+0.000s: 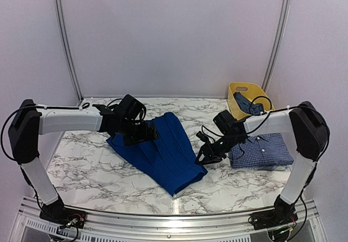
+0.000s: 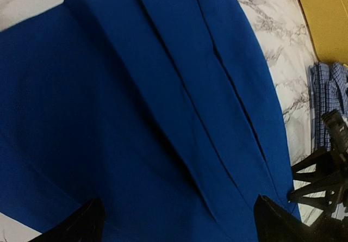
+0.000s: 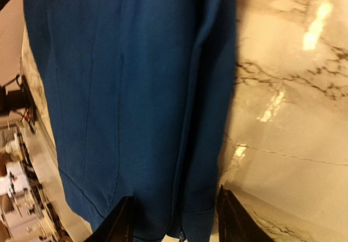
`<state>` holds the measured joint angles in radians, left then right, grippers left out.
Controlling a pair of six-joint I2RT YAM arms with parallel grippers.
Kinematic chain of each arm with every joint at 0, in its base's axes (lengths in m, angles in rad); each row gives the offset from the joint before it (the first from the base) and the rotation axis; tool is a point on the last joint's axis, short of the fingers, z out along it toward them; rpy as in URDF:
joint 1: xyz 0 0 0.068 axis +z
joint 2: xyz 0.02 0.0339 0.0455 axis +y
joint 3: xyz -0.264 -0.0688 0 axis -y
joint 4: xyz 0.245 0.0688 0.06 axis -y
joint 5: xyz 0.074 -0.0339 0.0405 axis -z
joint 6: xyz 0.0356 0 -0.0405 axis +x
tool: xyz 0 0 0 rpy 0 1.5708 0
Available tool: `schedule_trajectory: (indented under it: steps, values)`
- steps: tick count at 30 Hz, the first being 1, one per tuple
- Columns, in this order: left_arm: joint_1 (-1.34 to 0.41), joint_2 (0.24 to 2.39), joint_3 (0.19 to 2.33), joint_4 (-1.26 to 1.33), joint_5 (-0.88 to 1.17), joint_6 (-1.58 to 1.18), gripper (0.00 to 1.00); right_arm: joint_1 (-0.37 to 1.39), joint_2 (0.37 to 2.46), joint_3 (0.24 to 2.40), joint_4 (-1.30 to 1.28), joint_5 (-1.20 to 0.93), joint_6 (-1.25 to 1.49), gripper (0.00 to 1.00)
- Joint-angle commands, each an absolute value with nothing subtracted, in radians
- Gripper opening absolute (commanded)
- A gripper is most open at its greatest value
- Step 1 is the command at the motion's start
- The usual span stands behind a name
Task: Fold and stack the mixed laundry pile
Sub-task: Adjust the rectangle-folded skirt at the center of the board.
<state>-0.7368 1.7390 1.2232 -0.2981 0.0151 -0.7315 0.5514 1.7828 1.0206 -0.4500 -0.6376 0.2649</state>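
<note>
The bright royal-blue garment [image 1: 163, 149] lies spread flat with long folds in the middle of the marble table [image 1: 92, 171]. My left gripper [image 1: 144, 132] hovers over its upper left part. In the left wrist view the gripper [image 2: 176, 223] is open wide, with the blue cloth [image 2: 163, 117] below the jaws. My right gripper [image 1: 205, 154] is at the garment's right edge. In the right wrist view it [image 3: 176, 217] is open and its fingers straddle the cloth's edge [image 3: 136, 90]. The blue-and-white checked shirt [image 1: 261, 150] lies folded at the right. A dark denim-blue garment [image 1: 247, 105] sits in the tub.
The yellow plastic tub [image 1: 235, 92] stands at the back right, just behind the checked shirt; it also shows in the left wrist view [image 2: 321, 19]. White walls close the back and sides. The table's metal front rail [image 1: 174, 220] runs along the near edge.
</note>
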Motion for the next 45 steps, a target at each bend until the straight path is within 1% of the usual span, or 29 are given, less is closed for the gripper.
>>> schedule_trajectory:
  steps: [1,2,4,6,8,9,10,11,12,13,14,15,17,18,21,22,27,29,30,34,38,42,45]
  values:
    - [-0.748,1.718,1.174,-0.24,0.092,-0.692,0.99,0.566,1.787,1.062,-0.421,-0.745,0.266,0.4]
    - [-0.749,1.718,1.167,-0.241,0.091,-0.687,0.99,0.57,1.792,1.071,-0.423,-0.757,0.265,0.38]
    - [-0.75,1.714,1.155,-0.24,0.092,-0.681,0.99,0.574,1.799,1.091,-0.429,-0.771,0.26,0.31]
    - [-0.749,1.711,1.147,-0.241,0.09,-0.675,0.99,0.575,1.814,1.119,-0.456,-0.769,0.233,0.16]
    - [-0.748,1.707,1.143,-0.241,0.089,-0.665,0.99,0.575,1.825,1.16,-0.512,-0.741,0.203,0.04]
    - [-0.748,1.704,1.141,-0.242,0.088,-0.659,0.99,0.575,1.828,1.186,-0.537,-0.722,0.191,0.0]
    - [-0.749,1.701,1.139,-0.242,0.086,-0.655,0.99,0.574,1.83,1.206,-0.564,-0.704,0.182,0.0]
    - [-0.748,1.7,1.137,-0.244,0.083,-0.651,0.99,0.574,1.831,1.22,-0.585,-0.686,0.177,0.01]
    - [-0.748,1.699,1.135,-0.246,0.084,-0.648,0.99,0.574,1.831,1.228,-0.6,-0.668,0.176,0.13]
    - [-0.75,1.701,1.133,-0.247,0.085,-0.644,0.99,0.572,1.833,1.233,-0.615,-0.654,0.176,0.28]
    - [-0.75,1.704,1.13,-0.248,0.084,-0.643,0.99,0.571,1.834,1.234,-0.623,-0.642,0.174,0.36]
    - [-0.749,1.705,1.128,-0.25,0.084,-0.642,0.99,0.571,1.833,1.231,-0.628,-0.637,0.173,0.37]
    - [-0.75,1.704,1.125,-0.254,0.086,-0.64,0.99,0.571,1.829,1.227,-0.644,-0.657,0.174,0.28]
    - [-0.75,1.702,1.124,-0.256,0.086,-0.64,0.99,0.572,1.821,1.219,-0.652,-0.671,0.177,0.3]
    - [-0.753,1.693,1.124,-0.256,0.083,-0.637,0.99,0.575,1.786,1.171,-0.654,-0.718,0.21,0.46]
    - [-0.754,1.691,1.126,-0.256,0.082,-0.636,0.99,0.581,1.776,1.153,-0.651,-0.733,0.221,0.48]
    - [-0.771,1.693,1.126,-0.258,0.072,-0.63,0.99,0.624,1.771,1.108,-0.658,-0.712,0.247,0.5]
    - [-0.777,1.698,1.124,-0.258,0.068,-0.63,0.99,0.626,1.786,1.1,-0.654,-0.694,0.253,0.46]
    - [-0.78,1.698,1.122,-0.259,0.065,-0.632,0.99,0.626,1.789,1.102,-0.648,-0.686,0.256,0.41]
    - [-0.788,1.696,1.118,-0.258,0.051,-0.636,0.99,0.625,1.787,1.156,-0.663,-0.645,0.257,0.17]
    - [-0.788,1.686,1.104,-0.258,0.03,-0.647,0.99,0.622,1.785,1.228,-0.703,-0.607,0.225,0.01]
    - [-0.788,1.688,1.099,-0.258,0.032,-0.647,0.99,0.598,1.799,1.251,-0.72,-0.585,0.171,0.0]
    - [-0.788,1.697,1.098,-0.258,0.035,-0.639,0.99,0.574,1.831,1.199,-0.689,-0.597,0.142,0.0]
